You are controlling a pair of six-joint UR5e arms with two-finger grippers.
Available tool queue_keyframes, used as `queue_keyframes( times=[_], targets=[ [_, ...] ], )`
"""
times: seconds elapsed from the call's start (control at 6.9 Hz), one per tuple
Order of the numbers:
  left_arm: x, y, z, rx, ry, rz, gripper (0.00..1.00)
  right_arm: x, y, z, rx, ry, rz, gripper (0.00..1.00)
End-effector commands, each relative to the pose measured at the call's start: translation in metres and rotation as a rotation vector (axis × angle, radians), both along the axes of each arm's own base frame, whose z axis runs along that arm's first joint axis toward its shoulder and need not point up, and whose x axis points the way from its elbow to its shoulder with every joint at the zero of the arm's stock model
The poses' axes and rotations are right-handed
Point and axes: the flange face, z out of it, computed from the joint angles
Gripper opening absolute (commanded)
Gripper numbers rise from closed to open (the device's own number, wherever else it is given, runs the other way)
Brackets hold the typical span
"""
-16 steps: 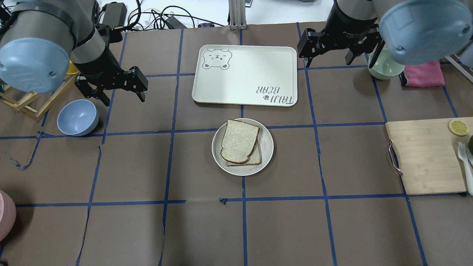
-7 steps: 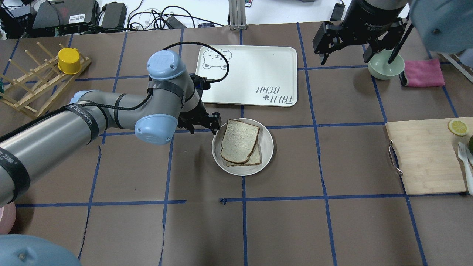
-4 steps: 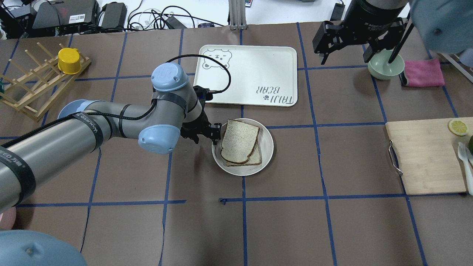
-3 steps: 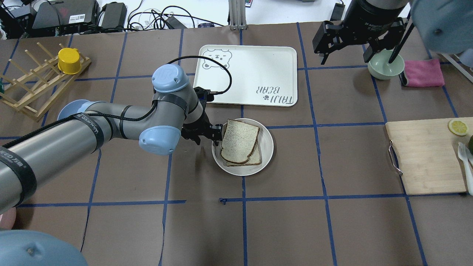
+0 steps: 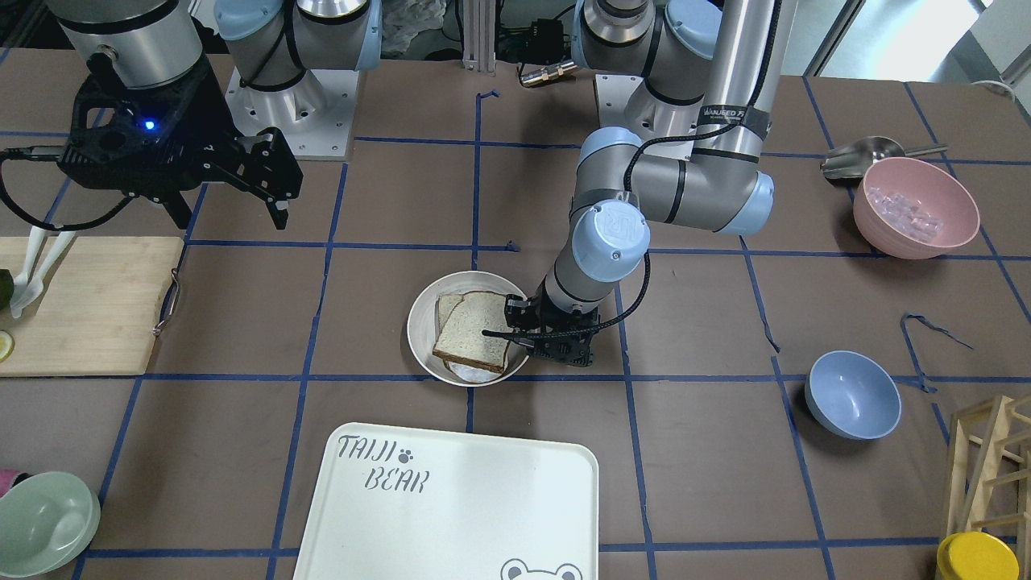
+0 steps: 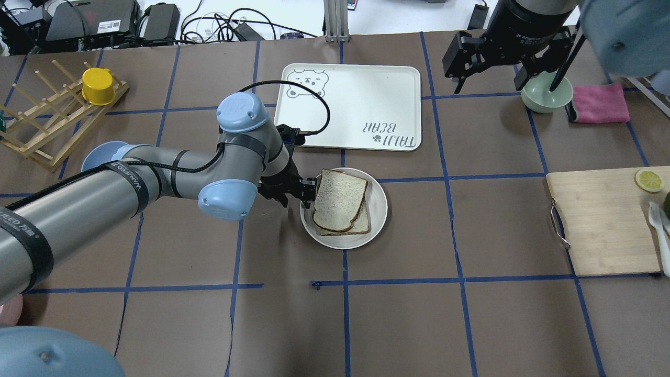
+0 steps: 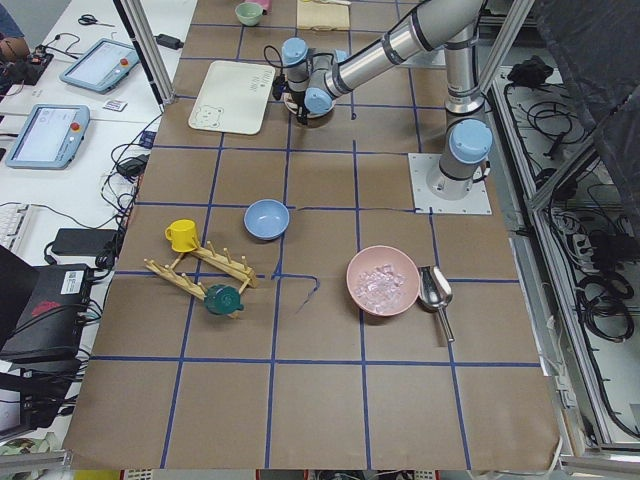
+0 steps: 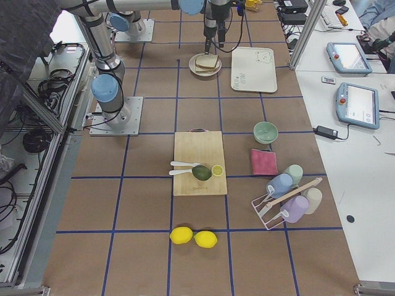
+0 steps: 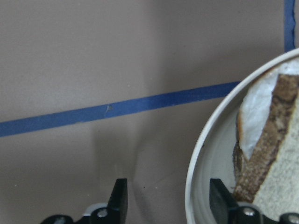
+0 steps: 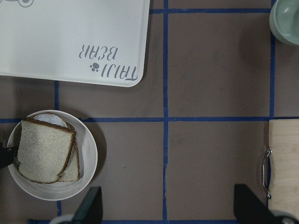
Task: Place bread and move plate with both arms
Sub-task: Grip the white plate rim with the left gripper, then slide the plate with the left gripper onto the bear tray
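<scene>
The bread (image 6: 339, 200) lies on top of a smaller slice on the round cream plate (image 6: 379, 207) at the table's middle; they also show in the front view, bread (image 5: 474, 332) and plate (image 5: 419, 326). My left gripper (image 6: 299, 193) is open and low at the plate's left rim. In the left wrist view its gripper (image 9: 170, 203) straddles the rim (image 9: 198, 172), one finger outside, one inside beside the bread's crust (image 9: 261, 158). My right gripper (image 6: 489, 82) is open and empty, high at the back right. Its wrist view shows the bread (image 10: 44, 150) and the plate (image 10: 88, 158).
The white "TAIJI BEAR" tray (image 6: 350, 104) lies just behind the plate. A blue bowl (image 5: 852, 395) sits under my left arm. A green bowl (image 6: 547, 97) and pink cloth (image 6: 599, 102) are back right, a cutting board (image 6: 602, 220) at right, a wooden rack (image 6: 47, 120) back left.
My left arm swung in from the back left to the plate's left rim and crept closer and lower. My right gripper shifted slightly right, then held still. Bread and plate have not moved.
</scene>
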Motion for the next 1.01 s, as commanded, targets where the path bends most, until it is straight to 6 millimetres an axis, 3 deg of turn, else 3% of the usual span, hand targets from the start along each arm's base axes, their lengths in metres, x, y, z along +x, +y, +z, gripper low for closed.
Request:
queue_keyframes(
  times=[0.0, 0.29, 0.58, 0.87],
  targets=[
    [-0.004, -0.003, 0.003, -0.003, 0.067, -0.005, 0.00, -0.003, 0.001, 0.003, -0.007, 0.033, -0.007, 1.00],
    [-0.001, -0.015, 0.021, -0.048, 0.069, -0.016, 0.00, -0.003, -0.002, 0.003, -0.008, 0.031, -0.009, 1.00],
    [0.041, -0.042, 0.052, -0.063, 0.083, 0.054, 0.00, -0.003, -0.001, 0.005, -0.011, 0.032, -0.010, 1.00],
    [0.068, -0.075, 0.074, -0.073, 0.137, 0.112, 0.00, -0.002, 0.000, 0.007, -0.017, 0.024, -0.008, 1.00]
  ],
)
